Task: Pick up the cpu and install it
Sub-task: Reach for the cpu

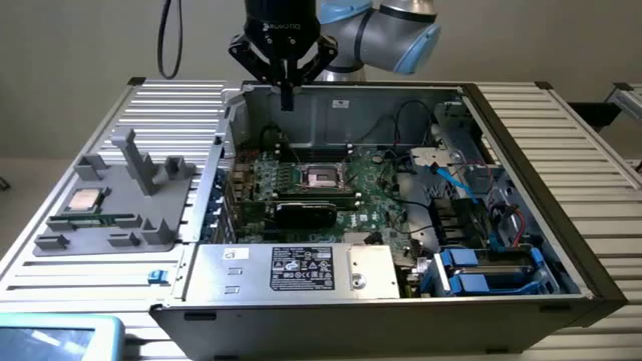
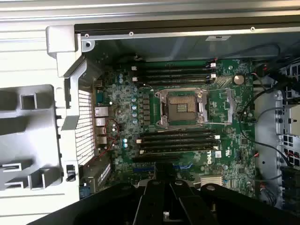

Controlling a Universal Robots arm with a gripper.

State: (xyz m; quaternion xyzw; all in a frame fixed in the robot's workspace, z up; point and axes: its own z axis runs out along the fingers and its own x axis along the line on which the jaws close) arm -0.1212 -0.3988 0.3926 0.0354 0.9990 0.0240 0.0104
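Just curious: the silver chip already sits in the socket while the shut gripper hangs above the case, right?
No: in the exterior view the cpu lies on the grey tray at the exterior view's left; the socket is empty. The shut gripper hangs above the case.

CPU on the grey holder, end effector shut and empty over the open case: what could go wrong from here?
1. The cpu lies close to the memory stick and the upright posts of the grey holder; an off-centre grasp by the end effector might clip them or tilt the chip.
2. The socket sits inside a metal frame between memory slots; a slightly turned or shifted placement could damage its contacts.
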